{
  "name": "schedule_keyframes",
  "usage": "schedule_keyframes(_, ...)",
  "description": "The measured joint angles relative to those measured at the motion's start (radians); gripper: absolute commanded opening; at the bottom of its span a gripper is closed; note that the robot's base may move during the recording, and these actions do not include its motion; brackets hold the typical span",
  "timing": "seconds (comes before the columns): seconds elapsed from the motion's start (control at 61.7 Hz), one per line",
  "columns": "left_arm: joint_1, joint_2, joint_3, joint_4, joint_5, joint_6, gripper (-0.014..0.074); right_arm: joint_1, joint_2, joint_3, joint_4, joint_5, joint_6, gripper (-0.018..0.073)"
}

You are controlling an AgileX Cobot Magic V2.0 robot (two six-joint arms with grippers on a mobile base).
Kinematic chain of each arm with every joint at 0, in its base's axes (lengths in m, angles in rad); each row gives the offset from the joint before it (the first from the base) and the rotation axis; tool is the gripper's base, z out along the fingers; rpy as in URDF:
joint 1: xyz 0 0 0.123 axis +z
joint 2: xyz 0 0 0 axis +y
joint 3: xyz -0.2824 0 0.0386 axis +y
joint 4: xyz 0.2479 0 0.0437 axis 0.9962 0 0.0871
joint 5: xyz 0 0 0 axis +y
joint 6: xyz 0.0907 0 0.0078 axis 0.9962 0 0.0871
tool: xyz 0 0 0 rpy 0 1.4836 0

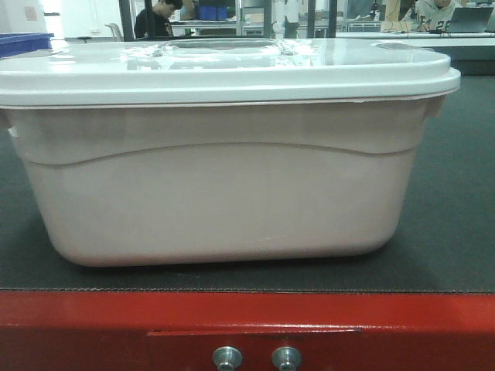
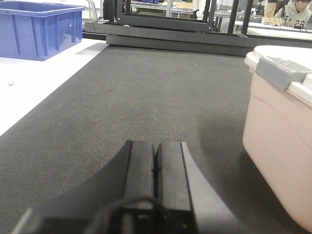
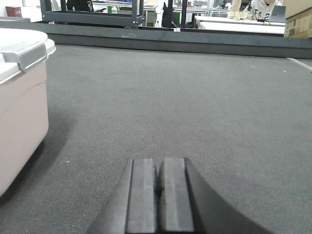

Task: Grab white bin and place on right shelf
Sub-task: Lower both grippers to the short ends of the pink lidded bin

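Observation:
The white bin [image 1: 216,185], a pinkish tub with an overhanging white lid, fills the front view and rests on a dark mat close to the table's red edge. Its end with a grey latch shows at the right of the left wrist view [image 2: 280,131] and at the left of the right wrist view [image 3: 22,102]. My left gripper [image 2: 156,146] is shut, low over the mat, left of the bin and apart from it. My right gripper [image 3: 160,163] is shut too, right of the bin, holding nothing. The right shelf is out of view.
A blue crate [image 2: 36,29] stands at the far left on a white surface. The table's red front edge [image 1: 247,313] carries two bolts. Black frames [image 2: 165,22] and a raised ledge [image 3: 175,41] line the far side; people sit at desks behind.

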Motion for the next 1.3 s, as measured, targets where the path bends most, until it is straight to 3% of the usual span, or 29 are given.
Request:
schedule_keyframes(0.778,0.000,0.000,0.000,0.000,-0.002,0.000,-0.0118,0.000,0.000,0.000,0.000,-0.005,0.000,0.0069)
schedule_keyframes(1.054,0.000,0.000,-0.003,0.000,-0.102,0.000,-0.0118,0.000,0.000,0.000,0.000,-0.120,0.000,0.0069)
schedule_keyframes(1.184,0.000,0.003,-0.079,0.023,-0.060,0.000,-0.0118,0.000,0.000,-0.005,0.016,-0.188,0.000,0.0069)
schedule_keyframes(1.297,0.000,0.064,-0.243,0.101,0.037,0.000,-0.0113,0.000,0.002,-0.087,0.054,-0.165,0.000,0.0069)
